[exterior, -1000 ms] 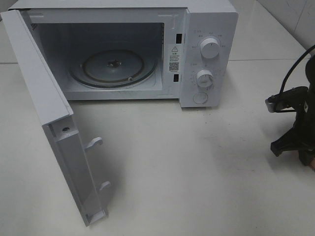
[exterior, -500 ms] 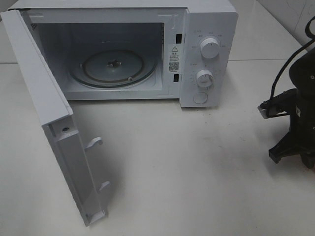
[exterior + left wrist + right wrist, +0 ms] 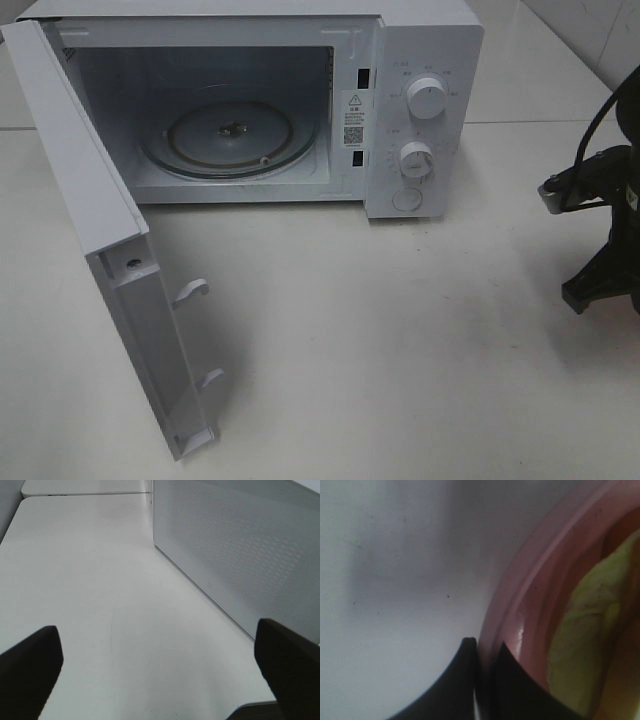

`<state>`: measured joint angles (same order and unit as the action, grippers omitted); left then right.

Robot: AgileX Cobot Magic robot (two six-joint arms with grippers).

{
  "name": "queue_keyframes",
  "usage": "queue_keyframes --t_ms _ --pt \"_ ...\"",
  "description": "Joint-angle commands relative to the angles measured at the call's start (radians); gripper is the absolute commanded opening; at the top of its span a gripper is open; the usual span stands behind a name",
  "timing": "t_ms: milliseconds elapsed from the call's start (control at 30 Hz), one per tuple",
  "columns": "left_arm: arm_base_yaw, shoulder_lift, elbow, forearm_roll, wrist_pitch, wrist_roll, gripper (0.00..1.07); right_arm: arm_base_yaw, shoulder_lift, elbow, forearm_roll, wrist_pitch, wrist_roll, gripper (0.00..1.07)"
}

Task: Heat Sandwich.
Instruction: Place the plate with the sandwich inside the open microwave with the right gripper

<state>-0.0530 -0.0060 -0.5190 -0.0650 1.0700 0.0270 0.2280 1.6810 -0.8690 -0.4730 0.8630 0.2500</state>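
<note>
Right now the right hand (image 3: pixel 482 650) is clenched on the rim of the pink plate (image 3: pixel 530 590), with one dark finger (image 3: pixel 455 685) on the outside of the rim and the other on the inside. The sandwich (image 3: pixel 587 630) lies on that plate, just beside the pinched rim, and only its pale green leaf and a bit of tan edge show in the right wrist view. The plate sits over the white desk (image 3: pixel 400 330). In the overhead view the sandwich falls outside the picture, and only the black right arm (image 3: pixel 600 235) and a bit of the plate show at the right edge, well apart from the microwave (image 3: pixel 420 60). The microwave stands at the back of the desk with its door (image 3: pixel 90 200) swung wide to the left, and the glass turntable (image 3: pixel 230 135) inside is bare. Two round knobs (image 3: pixel 427 99) sit one above the other on its front panel. The left hand (image 3: pixel 159 650) is released, its two dark fingers (image 3: pixel 30 665) spread wide above the desk, near a white panel with a fine dotted pattern (image 3: pixel 240 545).
</note>
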Motion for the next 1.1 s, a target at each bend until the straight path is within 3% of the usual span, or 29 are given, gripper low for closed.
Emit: queue_keyframes --t_ms 33,500,800,933,1100 --pt "0.001 -0.021 0.002 -0.004 0.001 -0.001 1.0 0.021 -0.03 0.017 -0.017 0.03 0.007 0.0" --pt "0.001 -0.021 0.002 -0.004 0.001 -0.001 1.0 0.164 -0.158 0.074 -0.001 0.089 0.003 0.0" --pt "0.001 -0.021 0.002 -0.004 0.001 -0.001 1.0 0.302 -0.226 0.087 0.002 0.106 0.005 0.0" --pt "0.001 -0.021 0.002 -0.004 0.001 -0.001 1.0 0.413 -0.268 0.087 0.002 0.133 0.005 0.0" --pt "0.001 -0.021 0.002 -0.004 0.001 -0.001 1.0 0.464 -0.279 0.087 0.001 0.137 0.004 0.0"
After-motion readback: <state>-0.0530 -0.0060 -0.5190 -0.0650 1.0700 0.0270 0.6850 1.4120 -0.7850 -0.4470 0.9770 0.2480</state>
